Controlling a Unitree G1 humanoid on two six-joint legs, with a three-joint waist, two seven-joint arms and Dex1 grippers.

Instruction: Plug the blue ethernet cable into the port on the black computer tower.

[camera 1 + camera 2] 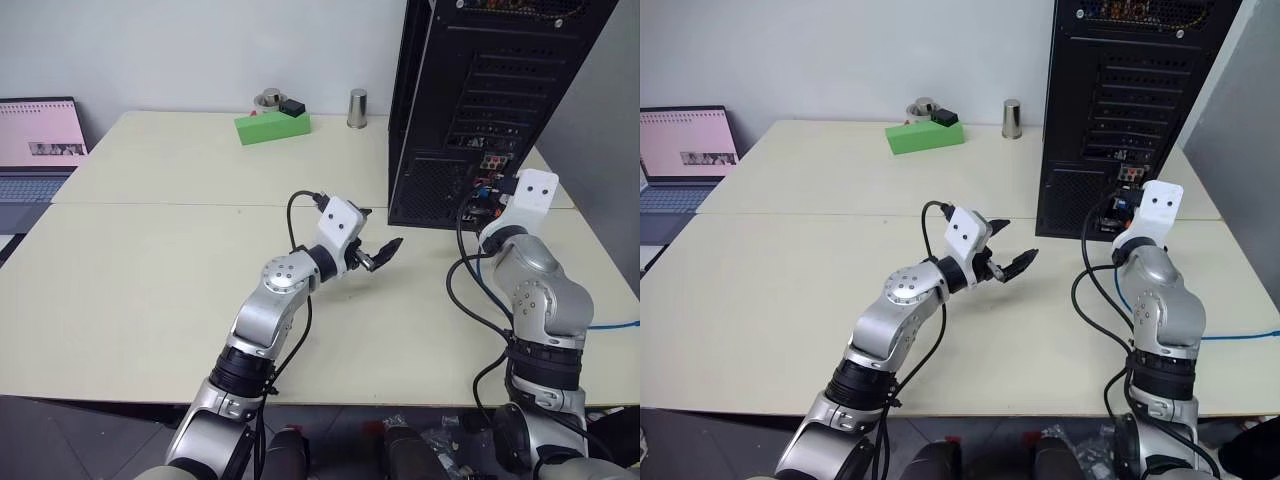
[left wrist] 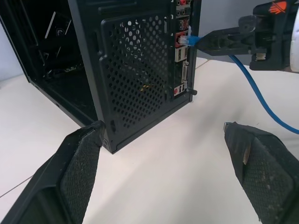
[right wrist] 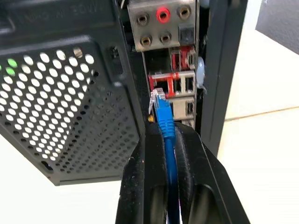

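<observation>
The black computer tower [image 1: 480, 90] stands at the back right of the table with its rear panel facing me. My right gripper [image 3: 170, 135] is level at that panel and shut on the blue ethernet cable [image 3: 164, 122] just behind its clear plug [image 3: 157, 99]. The plug's tip is at the mouth of a red-framed port [image 3: 161, 85], with most of the plug outside it. From the gripper the cable [image 2: 261, 98] trails down over the table and off its right side [image 1: 610, 325]. My left gripper [image 1: 380, 232] hovers open over the table left of the tower, holding nothing.
A green box [image 1: 272, 126], a small round object [image 1: 270, 98] and a metal cylinder [image 1: 357, 108] sit along the table's far edge. An open laptop [image 1: 35, 150] is at the far left. The tower's left side panel is off, leaving its inside [image 2: 51, 51] open.
</observation>
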